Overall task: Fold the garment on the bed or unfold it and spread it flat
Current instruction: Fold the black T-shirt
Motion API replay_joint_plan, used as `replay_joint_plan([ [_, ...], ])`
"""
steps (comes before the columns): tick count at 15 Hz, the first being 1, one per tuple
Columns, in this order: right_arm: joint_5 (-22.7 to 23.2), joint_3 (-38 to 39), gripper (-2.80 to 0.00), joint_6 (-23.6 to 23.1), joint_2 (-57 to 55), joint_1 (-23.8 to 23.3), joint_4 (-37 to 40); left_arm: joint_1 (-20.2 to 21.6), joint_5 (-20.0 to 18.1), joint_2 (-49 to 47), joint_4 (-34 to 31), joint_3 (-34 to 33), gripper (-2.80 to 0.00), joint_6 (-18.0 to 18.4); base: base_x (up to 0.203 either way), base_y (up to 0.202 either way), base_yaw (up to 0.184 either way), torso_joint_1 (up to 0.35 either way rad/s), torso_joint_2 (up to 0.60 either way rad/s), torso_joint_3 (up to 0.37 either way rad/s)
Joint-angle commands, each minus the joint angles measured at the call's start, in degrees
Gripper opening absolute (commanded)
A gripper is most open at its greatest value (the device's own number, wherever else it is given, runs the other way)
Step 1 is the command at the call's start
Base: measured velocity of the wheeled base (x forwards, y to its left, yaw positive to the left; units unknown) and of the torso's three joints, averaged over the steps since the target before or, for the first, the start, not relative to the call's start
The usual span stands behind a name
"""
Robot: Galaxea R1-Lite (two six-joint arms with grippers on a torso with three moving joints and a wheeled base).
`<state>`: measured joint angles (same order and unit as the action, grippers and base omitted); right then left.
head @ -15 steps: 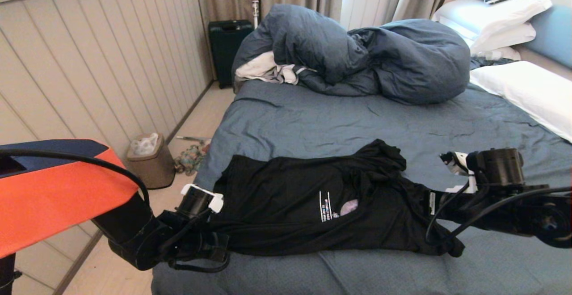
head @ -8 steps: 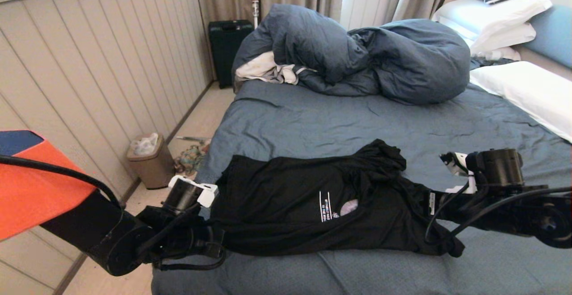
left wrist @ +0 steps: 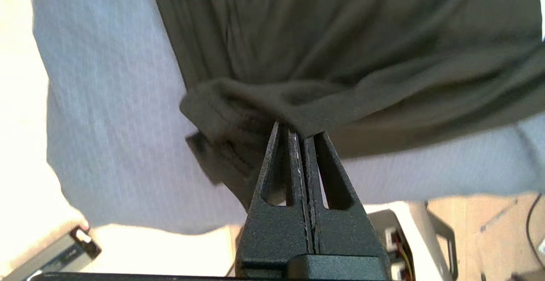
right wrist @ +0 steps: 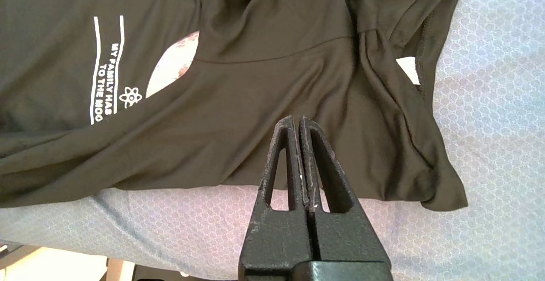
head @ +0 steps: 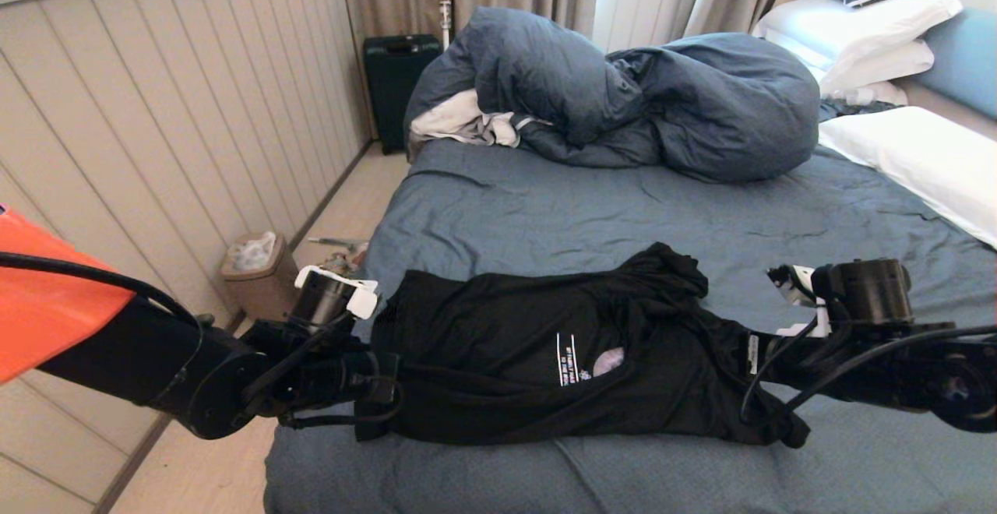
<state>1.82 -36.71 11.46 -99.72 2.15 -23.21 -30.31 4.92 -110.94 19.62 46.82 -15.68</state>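
The garment, a black T-shirt with white lettering, lies bunched lengthwise across the near part of the bed. My left gripper is shut on a folded hem at the shirt's left end, close to the bed's left edge. It shows there in the head view too. My right gripper is shut with nothing between its fingertips. It hangs just over the shirt's right end, near the white neck tag. A pale patch of the print peeks out from under a fold.
A bulky slate-blue duvet and a white-grey cloth are heaped at the far side of the bed. White pillows lie on the right. A bin and a dark suitcase stand on the floor by the panelled wall.
My left arm has swung out to the left and its gripper has risen, lifting the shirt's near left corner off the sheet. The right arm has not moved.
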Motion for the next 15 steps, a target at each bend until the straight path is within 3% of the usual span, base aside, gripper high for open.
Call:
replay_joint_plan([
  [1, 0.0, 0.1, -2.80, 0.1, 0.1, 0.1, -0.2, 0.7, 0.1, -1.4, -0.2, 1.8, -2.80, 0.0, 0.000, 0.000, 0.000, 0.000, 0.00, 0.000],
  [6, -0.1, 0.1, -2.80, -0.1, 0.5, 0.0, -0.2, 4.3, 0.0, -4.6, -1.8, 5.1, -2.80, 1.2, 0.000, 0.000, 0.000, 0.000, 0.00, 0.000],
  [12, -0.1, 0.1, -2.80, 0.0, 0.5, -0.2, -0.3, 5.5, -0.4, -11.4, -3.7, 12.6, -2.80, 1.3, 0.000, 0.000, 0.000, 0.000, 0.00, 0.000],
  [15, -0.1, 0.1, -2.80, -0.1, 1.0, -0.3, -0.3, 6.1, -0.6, -12.4, -3.7, 12.4, -2.80, 1.3, 0.000, 0.000, 0.000, 0.000, 0.00, 0.000],
])
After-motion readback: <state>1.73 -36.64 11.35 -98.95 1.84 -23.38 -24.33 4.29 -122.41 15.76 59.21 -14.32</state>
